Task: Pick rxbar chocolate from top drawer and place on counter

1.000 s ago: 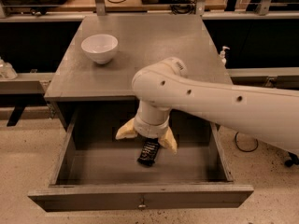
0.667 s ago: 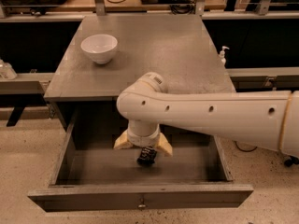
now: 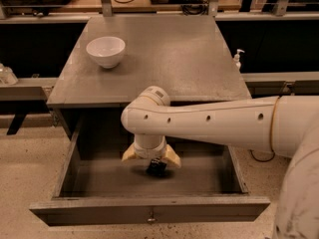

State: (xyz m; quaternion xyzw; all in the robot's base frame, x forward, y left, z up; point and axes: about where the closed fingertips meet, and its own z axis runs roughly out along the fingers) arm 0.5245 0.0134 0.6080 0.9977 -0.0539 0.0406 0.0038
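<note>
The top drawer (image 3: 149, 210) stands pulled open below the counter (image 3: 164, 59). The rxbar chocolate (image 3: 156, 168), a small black bar, lies on the drawer floor near the middle. My gripper (image 3: 151, 159) reaches down into the drawer right above the bar. Its two cream fingers (image 3: 130, 155) are spread to either side of the bar, and the wrist hides the bar's upper part. I cannot tell whether the fingers touch the bar.
A white bowl (image 3: 105, 51) sits at the back left of the counter. My white arm (image 3: 224, 126) crosses from the right over the drawer's right half. A small pump bottle (image 3: 238, 59) stands beyond the counter's right edge. Speckled floor surrounds the cabinet.
My arm has swung left and the gripper has sunk lower over the bar. The bar lies where it was.
</note>
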